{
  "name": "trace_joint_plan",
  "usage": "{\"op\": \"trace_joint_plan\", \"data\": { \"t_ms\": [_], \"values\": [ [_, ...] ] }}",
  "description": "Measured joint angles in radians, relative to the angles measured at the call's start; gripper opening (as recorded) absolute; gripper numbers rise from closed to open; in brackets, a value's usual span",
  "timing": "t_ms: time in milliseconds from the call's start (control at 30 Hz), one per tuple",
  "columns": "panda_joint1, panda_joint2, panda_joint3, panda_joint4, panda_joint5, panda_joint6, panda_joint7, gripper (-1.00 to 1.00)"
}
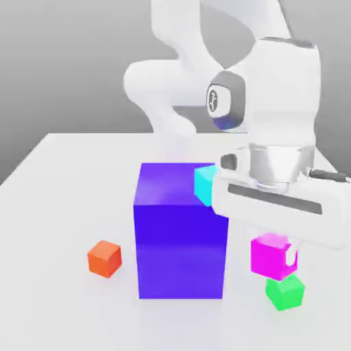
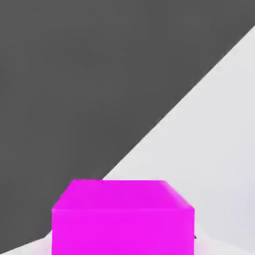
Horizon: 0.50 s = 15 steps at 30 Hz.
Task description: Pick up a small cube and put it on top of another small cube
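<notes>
The small magenta cube point(image 1: 269, 256) hangs just above the table at the exterior view's right, with my gripper point(image 1: 274, 251) shut on it. A white fingertip point(image 1: 292, 256) shows on its right side. Directly below and slightly right of it, the small green cube point(image 1: 285, 292) rests on the table; the two look nearly touching, but I cannot tell whether they touch. In the hand view the magenta cube point(image 2: 122, 217) sits close before the camera, with grey backdrop and white table behind it.
A big blue-violet block point(image 1: 179, 230) stands at the middle of the white table point(image 1: 62, 199), left of the held cube. A small cyan cube point(image 1: 204, 182) sits at its near right corner. An orange-red small cube point(image 1: 104, 258) lies to the left.
</notes>
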Motion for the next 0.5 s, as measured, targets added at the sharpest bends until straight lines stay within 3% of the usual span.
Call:
{"op": "trace_joint_plan", "data": {
  "t_ms": [167, 267, 500],
  "values": [
    [0.278, 0.019, -0.07, -0.075, 0.104, -0.057, 0.037, -1.0],
    [0.199, 0.051, -0.135, -0.081, 0.11, -0.037, 0.048, -1.0],
    [0.215, 0.168, -0.159, -0.076, 0.046, 0.069, 0.097, -1.0]
  ]
}}
